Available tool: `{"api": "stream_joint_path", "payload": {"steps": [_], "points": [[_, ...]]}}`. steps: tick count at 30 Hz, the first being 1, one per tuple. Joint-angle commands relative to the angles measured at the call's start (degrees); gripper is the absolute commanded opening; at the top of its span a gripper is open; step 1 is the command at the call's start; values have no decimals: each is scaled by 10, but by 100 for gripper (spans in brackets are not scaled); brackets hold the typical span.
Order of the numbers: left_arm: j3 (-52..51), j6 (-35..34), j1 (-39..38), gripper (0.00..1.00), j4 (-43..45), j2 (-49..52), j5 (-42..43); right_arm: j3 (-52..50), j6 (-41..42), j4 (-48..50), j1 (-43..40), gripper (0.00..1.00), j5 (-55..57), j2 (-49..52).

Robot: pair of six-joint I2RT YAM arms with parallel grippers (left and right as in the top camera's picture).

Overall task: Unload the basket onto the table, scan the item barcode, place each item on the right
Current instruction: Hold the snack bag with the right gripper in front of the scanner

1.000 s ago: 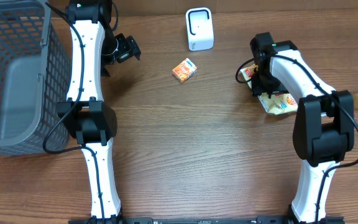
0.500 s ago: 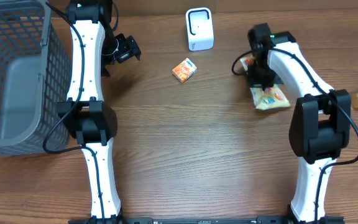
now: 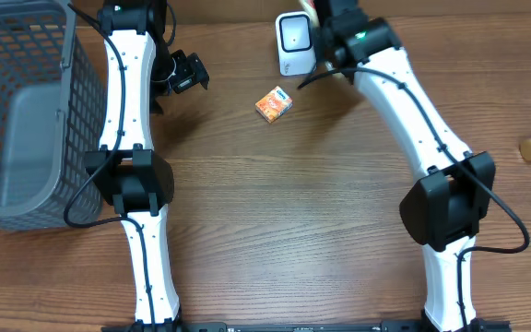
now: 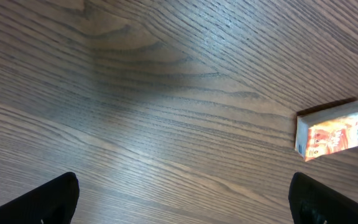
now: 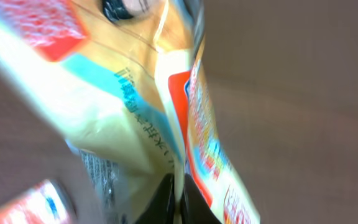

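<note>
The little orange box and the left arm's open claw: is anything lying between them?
Nothing. Between the orange box and the left gripper is only bare wooden table, seen in the overhead and left wrist views.

Overhead view: soft, even room light. Tabletop (image 3: 275,212) uniformly lit, no glare, only faint shadows, sharp throughout.
Left wrist view: broad soft shadow across wood at upper left. Small box (image 4: 334,132) crisp, thin dark shadow along its top edge.
Right wrist view: snack packet (image 5: 148,124) close against lens, heavily blurred. Background dim brown, out of focus.
</note>
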Motion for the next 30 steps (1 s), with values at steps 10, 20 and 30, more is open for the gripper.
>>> {"api": "stream_joint_path", "payload": {"steps": [10,20,30], "points": [[1,11,-4,100,0,-4,-6,13,-156,226,55,4,78,68],[1,11,-4,100,0,-4,-6,13,-151,332,56,4,137,112],[1,11,-4,100,0,-4,-6,13,-112,309,54,5,299,92]]}}
